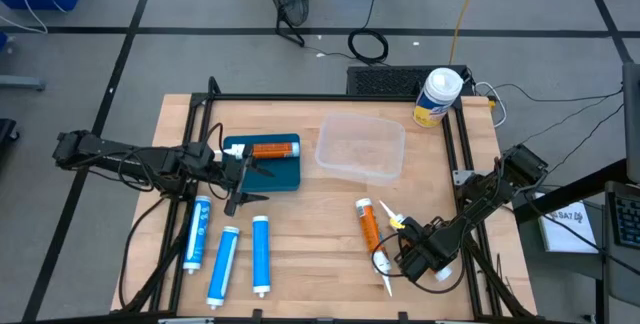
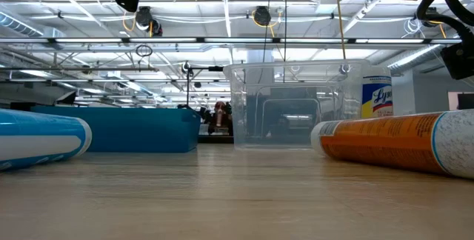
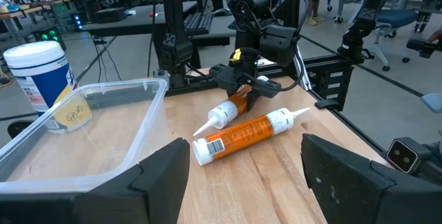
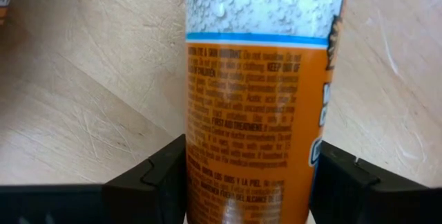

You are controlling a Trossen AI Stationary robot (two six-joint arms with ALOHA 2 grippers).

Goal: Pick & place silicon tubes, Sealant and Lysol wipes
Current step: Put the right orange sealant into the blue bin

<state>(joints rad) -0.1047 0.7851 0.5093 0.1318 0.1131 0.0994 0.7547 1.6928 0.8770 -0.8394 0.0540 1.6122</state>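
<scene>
So the right gripper [image 1: 405, 254] is down at the near right part of the wooden table [image 1: 320, 264], and its two fingers [image 4: 148, 182] are clamped on an orange sealant tube [image 4: 255, 113]. In the wrist view the tube fills the gap between them, one finger pressed against each side. From above you can see a second orange tube [image 1: 368, 224] lying flat just beside that one, nozzle pointing toward the near edge.

The left gripper [image 1: 238, 176] hangs over the blue tray [image 1: 285, 176] on the left side of the table, fingers [image 3: 162, 182] apart with nothing between them. Another orange tube [image 1: 272, 149] lies inside that tray along its far wall.

Just in front of the tray, three slim blue tubes [image 1: 228, 259] lie side by side on the wood, caps toward the near edge.

The clear plastic bin [image 1: 360, 146] sits in the middle toward the back, beside the tray, and it looks empty from above.

The Lysol wipes [image 1: 437, 97] canister stands upright at the far right corner, past the bin and well apart from both grippers. Its label shows behind the bin in the low view.
</scene>
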